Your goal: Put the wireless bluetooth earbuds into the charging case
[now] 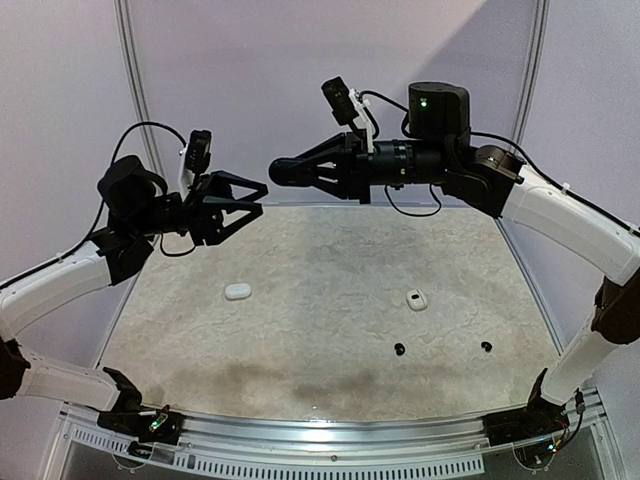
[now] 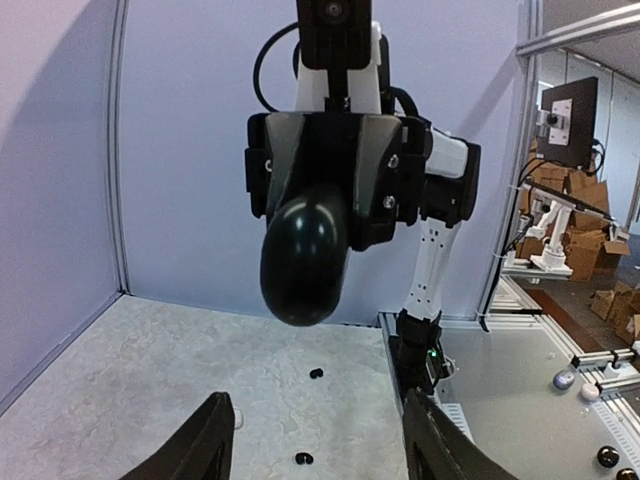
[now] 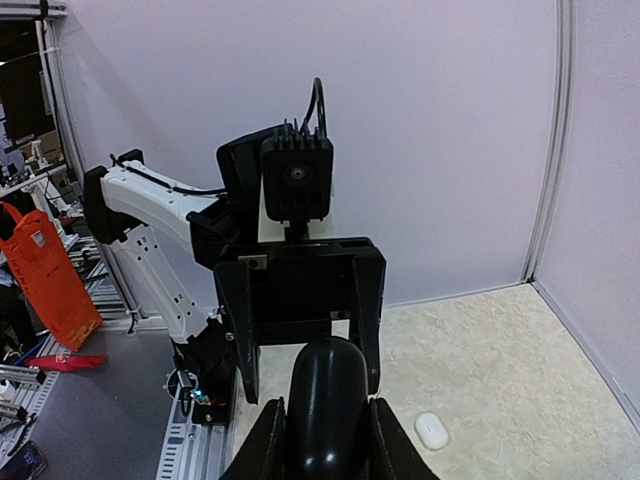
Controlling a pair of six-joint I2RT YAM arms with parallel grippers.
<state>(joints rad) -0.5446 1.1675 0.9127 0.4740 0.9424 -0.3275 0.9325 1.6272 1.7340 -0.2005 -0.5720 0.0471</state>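
Over a pale speckled table (image 1: 300, 250) with two black earbuds (image 1: 399, 348): right claw (image 3: 322, 440) clenched on black case (image 2: 303, 255), left claw (image 2: 315, 405) spread apart.

White arm links (image 1: 560, 215), black joints (image 1: 130, 190), black cables (image 1: 150, 124)

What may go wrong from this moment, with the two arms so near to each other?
The black case is smooth and round, held high in the right gripper; it may slip during a handover. The open left gripper is close, so the two may collide. A fall might scatter the black earbuds on the table.
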